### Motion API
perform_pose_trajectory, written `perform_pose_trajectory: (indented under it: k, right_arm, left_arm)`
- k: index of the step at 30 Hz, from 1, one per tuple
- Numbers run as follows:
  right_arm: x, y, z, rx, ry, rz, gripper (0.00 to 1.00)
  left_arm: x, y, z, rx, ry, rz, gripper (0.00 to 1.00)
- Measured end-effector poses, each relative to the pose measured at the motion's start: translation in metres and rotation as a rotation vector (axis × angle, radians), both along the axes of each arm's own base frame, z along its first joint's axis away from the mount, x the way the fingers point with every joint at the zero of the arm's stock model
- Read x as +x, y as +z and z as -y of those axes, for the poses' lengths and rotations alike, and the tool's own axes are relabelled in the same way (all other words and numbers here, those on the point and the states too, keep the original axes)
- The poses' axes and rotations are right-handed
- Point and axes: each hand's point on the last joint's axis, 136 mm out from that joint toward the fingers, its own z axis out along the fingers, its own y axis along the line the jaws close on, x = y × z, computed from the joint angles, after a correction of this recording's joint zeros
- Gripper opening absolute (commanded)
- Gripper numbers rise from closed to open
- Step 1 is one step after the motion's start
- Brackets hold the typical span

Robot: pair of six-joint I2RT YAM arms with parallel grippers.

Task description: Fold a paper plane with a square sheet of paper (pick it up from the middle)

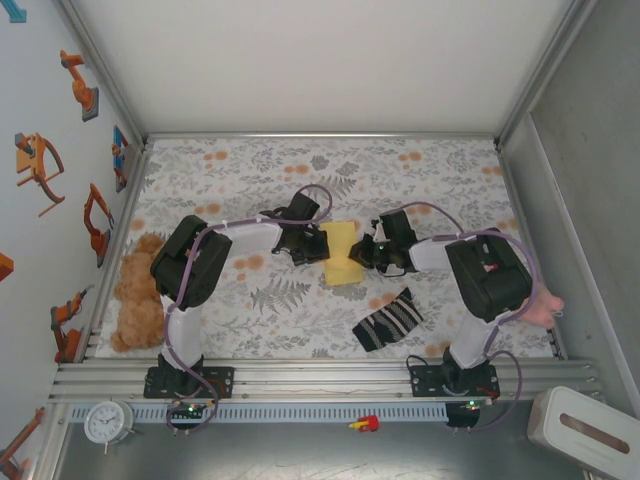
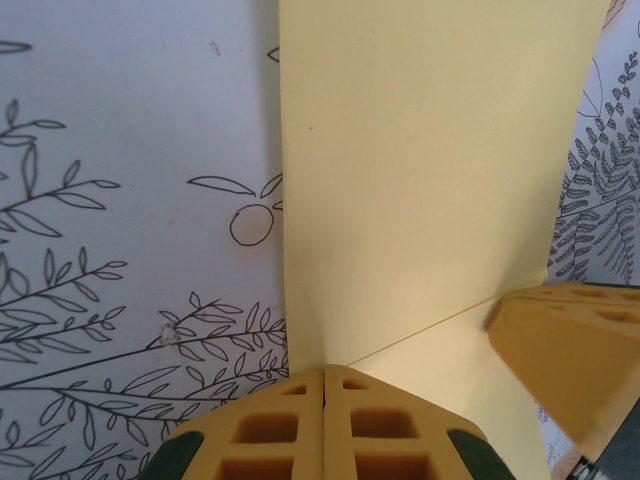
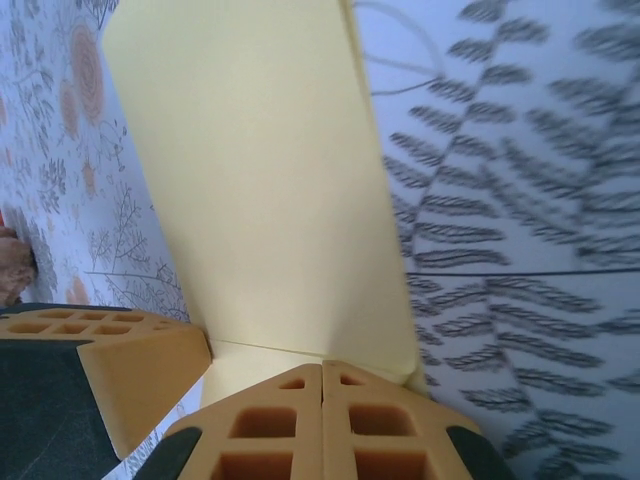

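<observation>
Two pairs: left fingers (image 2: pixel 312 385) and right fingers (image 3: pixel 312 378) pressed together, tips at the sheet.
Paper: square sheet of paper (image 1: pixel 342 255), light, floppy; pinch mid-crease.

Even bright light, blurred wrist close-ups

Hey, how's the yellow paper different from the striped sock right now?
The paper is pale yellow, the sock black-and-white striped. The paper lies between the left gripper and right gripper, at their shut fingers; the sock lies apart, nearer the arm bases. Both rest on the table.
</observation>
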Motion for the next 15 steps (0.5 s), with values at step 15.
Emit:
perform_pose_trajectory:
  k: [15]
  right_arm:
    - [0.001,0.033,0.011,-0.043,-0.009,0.074,0.0]
  left_arm:
    - [0.004,0.001,0.002,0.014,-0.05,0.021,0.0]
